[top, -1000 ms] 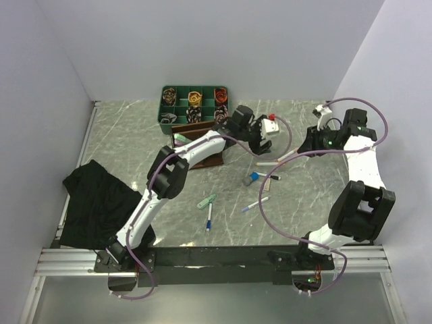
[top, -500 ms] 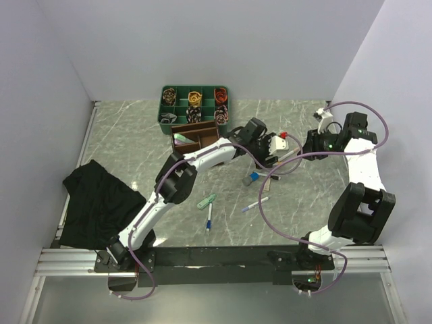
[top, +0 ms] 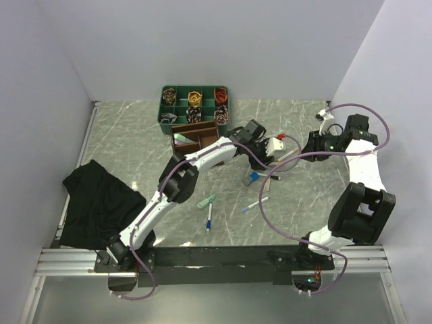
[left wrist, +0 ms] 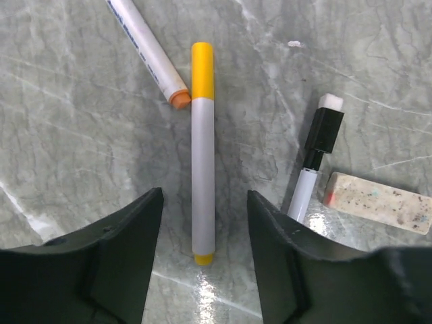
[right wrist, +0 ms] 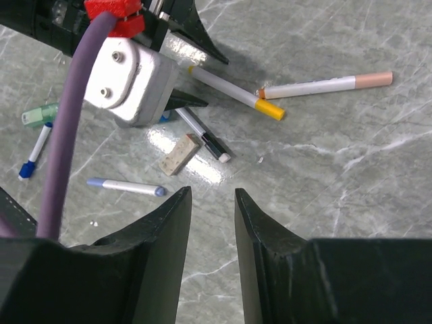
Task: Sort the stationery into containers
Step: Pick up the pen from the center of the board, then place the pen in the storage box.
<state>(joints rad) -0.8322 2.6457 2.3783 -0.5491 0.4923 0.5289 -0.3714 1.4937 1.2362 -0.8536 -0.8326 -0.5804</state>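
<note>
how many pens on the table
5: yellow pen under the left claw, pink pen and black pen beside it, pale blue pen and dark blue pen to its left; some possibly hidden.

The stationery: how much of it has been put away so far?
Little: one pale item lies in the brown organiser. In hand: the left end effector straddles the yellow-capped marker, jaws open, not gripping. Left: orange-tipped pen, black-capped pen, eraser, green clip, blue pens.

White-barrelled marker with yellow cap [left wrist: 202, 155] on grey-green veined marble tabletop [left wrist: 81, 121]; speckled cream eraser block [left wrist: 378, 202] at right.
</note>
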